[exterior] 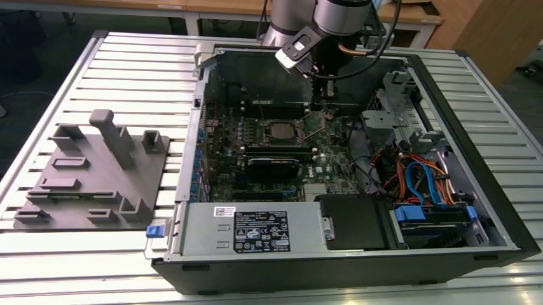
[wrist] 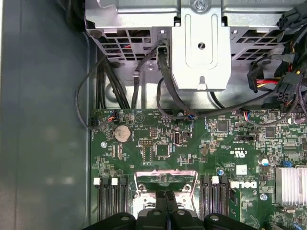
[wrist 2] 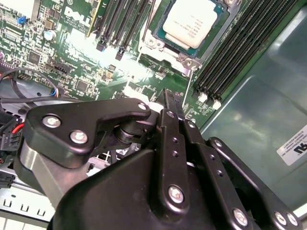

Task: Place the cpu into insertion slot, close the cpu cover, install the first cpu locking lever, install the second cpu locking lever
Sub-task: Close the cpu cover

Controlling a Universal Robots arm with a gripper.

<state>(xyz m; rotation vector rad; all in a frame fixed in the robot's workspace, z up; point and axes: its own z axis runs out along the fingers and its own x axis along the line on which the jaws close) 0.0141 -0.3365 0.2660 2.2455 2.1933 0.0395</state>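
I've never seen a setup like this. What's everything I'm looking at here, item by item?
table: one, silver slats, under everything
computer case: one, black, open, on the table
circuit board: one, green, inside the case
chip: one, silver-grey, seated in the socket
memory slots: several, black, either side of the chip
power box: one, silver, case edge nearest the exterior camera
cables: several, orange and blue, exterior view's right
holder block: one, grey, exterior view's left
arm: one, grey, over the case; jaws shut, near the chip
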